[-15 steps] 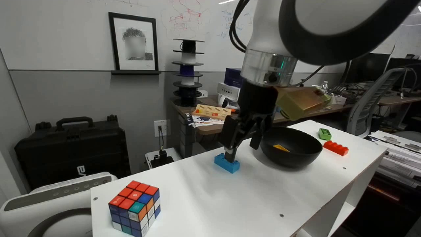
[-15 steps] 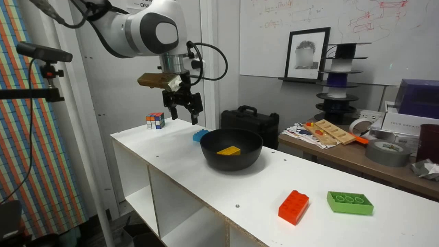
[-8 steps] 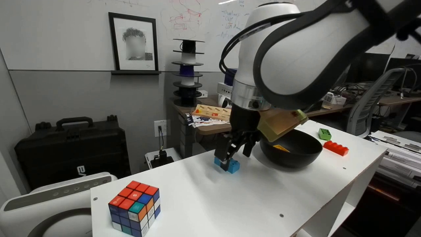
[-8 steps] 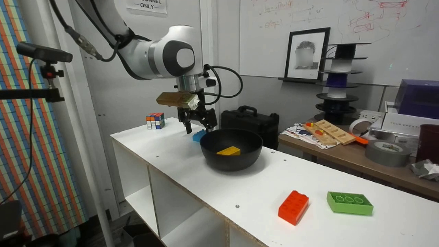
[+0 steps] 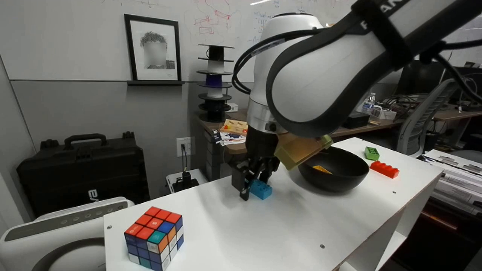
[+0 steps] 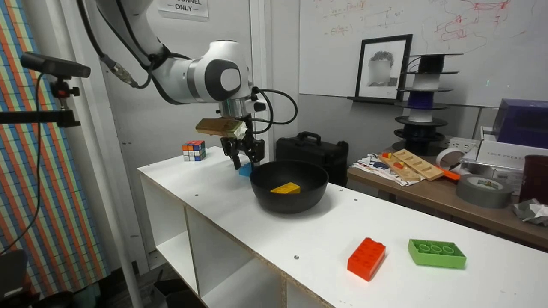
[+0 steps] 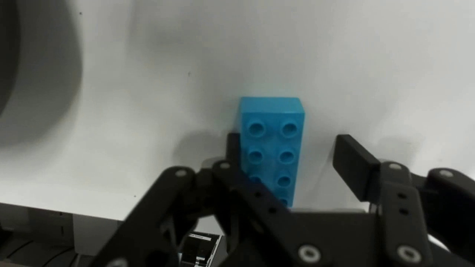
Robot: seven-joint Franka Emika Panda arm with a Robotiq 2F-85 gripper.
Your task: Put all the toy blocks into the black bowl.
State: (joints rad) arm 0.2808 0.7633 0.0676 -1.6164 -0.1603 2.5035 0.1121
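Note:
The blue block lies studs up on the white top, between the fingers of my gripper. In the wrist view the left finger is against or very close to its side, while a clear gap separates the right finger from it. My jaws stand partly apart and low at the surface. Beside them is the black bowl, with a yellow block inside. Beyond the bowl a red block and a green block, hollow side up, rest on the surface.
A puzzle cube sits near one end of the white shelf top. Its long edge drops to compartments. Past the shelf stand a brown desk with clutter and a black case.
My gripper has come down around the blue block and its jaws have drawn closer together. The blue block has shifted slightly. Bowl and other blocks stay put.

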